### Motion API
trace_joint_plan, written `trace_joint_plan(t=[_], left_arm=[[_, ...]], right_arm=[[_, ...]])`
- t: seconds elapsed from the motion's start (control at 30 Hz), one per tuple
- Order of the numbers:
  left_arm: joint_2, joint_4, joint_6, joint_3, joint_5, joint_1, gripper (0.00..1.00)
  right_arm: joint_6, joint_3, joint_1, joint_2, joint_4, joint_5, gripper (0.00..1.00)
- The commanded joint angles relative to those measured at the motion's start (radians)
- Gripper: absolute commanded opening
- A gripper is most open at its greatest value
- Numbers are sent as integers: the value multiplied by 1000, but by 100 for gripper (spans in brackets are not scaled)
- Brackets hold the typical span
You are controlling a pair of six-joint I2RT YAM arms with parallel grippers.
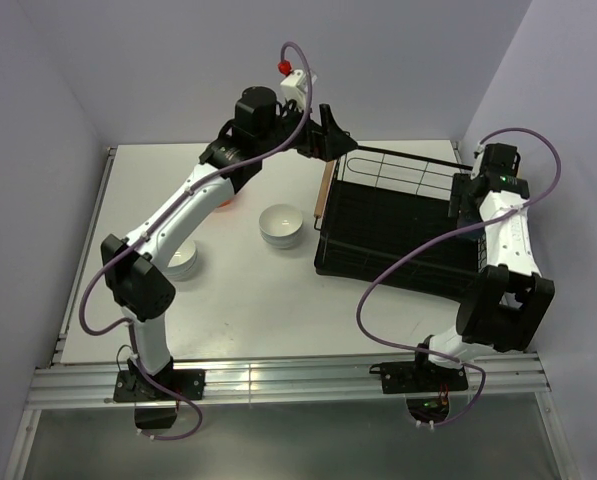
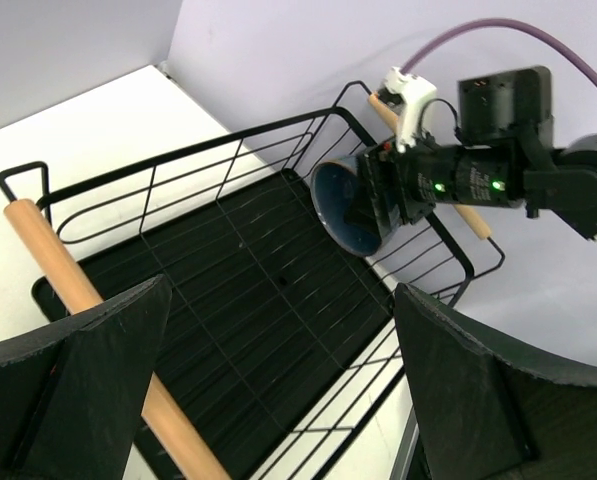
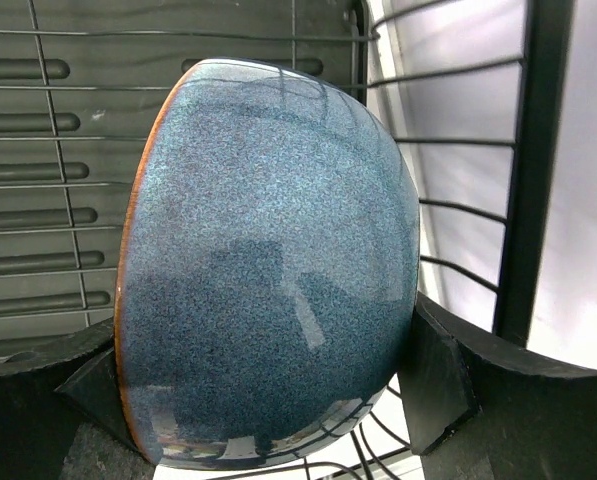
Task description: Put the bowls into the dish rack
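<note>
Over the dish rack [image 2: 238, 145], the right gripper [image 3: 258, 390] is clamping 1 glossy, probably slippery, fragile blue bowl [image 3: 268, 250]; the left gripper [image 2: 278, 380] is hanging open, empty.

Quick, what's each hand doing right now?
Left hand: open, holding nothing.
Right hand: closed on the dark blue bowl.

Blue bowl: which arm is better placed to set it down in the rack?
Right. The right claw grips the blue bowl on edge over the dish rack; the left claw is open and empty, above the wooden handle.
</note>
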Motion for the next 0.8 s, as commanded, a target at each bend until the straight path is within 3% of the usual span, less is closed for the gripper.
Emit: trace_joint_plan(t=[0.0,0.27,0.77], left_arm=[[-91,4,36,-31,-15,1,99],[-142,-20,68,-79,-34,4,100],[-168,-37,82,-92,-54,6,100]], right_arm=[[-48,77,36,3,120,116,0],[-125,29,106,47,217,300,0],[-176,-26,183,143,312,427,0]])
